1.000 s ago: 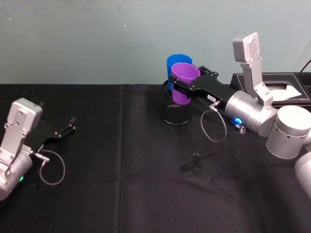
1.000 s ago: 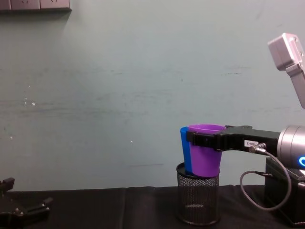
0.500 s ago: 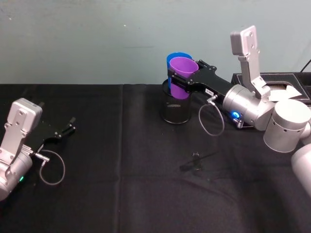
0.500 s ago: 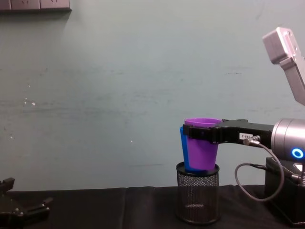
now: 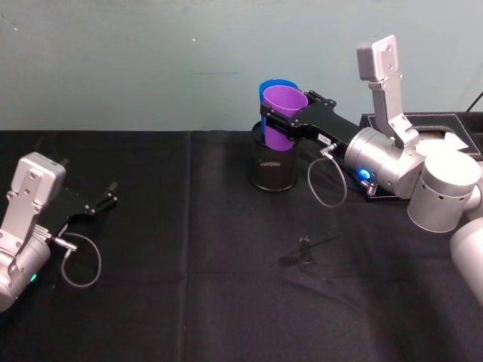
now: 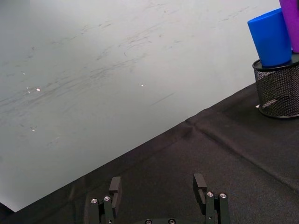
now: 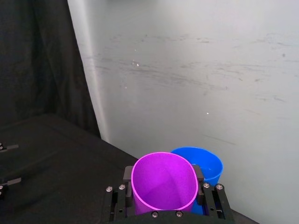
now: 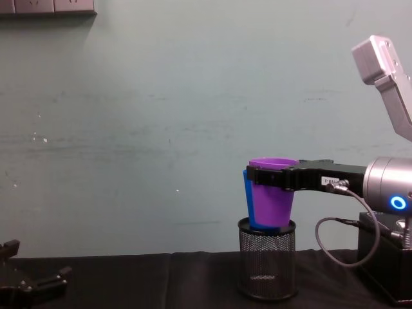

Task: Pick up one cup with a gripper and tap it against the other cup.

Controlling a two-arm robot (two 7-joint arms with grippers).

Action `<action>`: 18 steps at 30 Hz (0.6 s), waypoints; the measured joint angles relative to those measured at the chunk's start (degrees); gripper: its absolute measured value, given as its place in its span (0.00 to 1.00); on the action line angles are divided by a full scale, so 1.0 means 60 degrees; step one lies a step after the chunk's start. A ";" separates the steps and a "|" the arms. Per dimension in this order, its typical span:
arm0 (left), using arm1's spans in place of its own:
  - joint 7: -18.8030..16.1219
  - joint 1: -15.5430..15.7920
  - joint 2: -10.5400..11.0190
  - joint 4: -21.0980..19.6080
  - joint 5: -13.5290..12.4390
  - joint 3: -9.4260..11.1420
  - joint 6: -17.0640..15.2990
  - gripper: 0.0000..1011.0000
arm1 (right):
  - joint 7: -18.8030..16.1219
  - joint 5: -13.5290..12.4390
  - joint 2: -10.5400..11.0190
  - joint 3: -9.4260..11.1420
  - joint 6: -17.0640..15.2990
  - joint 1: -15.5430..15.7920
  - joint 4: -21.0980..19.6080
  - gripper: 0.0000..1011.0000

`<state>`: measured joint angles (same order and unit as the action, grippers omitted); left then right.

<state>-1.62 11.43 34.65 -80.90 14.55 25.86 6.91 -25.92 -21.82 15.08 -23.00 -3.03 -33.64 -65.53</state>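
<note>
The right gripper [image 5: 282, 128] grips the purple cup [image 7: 162, 183]; the blue cup [image 7: 205, 164] just beyond seems touched, so the tap looks almost done. The left gripper [image 6: 156, 193] idles unclenched, far aside.

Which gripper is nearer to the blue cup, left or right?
Right. The right gripper, shut on the purple cup, is close beside the blue cup; the left gripper rests open, far off to its left.
</note>
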 joint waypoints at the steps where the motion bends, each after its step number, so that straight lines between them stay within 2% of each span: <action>1: 0.0000 0.0000 0.0000 -0.0001 0.0000 0.0000 0.0000 0.99 | 0.0002 0.0000 -0.0008 0.0000 -0.0013 -0.0009 0.0013 0.73; 18: 0.0000 0.0000 0.0000 0.0000 0.0000 0.0000 0.0000 0.99 | 0.0019 0.0002 -0.0030 0.0003 -0.0059 -0.0040 0.0043 0.73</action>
<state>-1.62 11.43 34.65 -80.90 14.55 25.86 6.91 -25.81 -21.81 14.90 -22.98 -3.38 -33.88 -65.28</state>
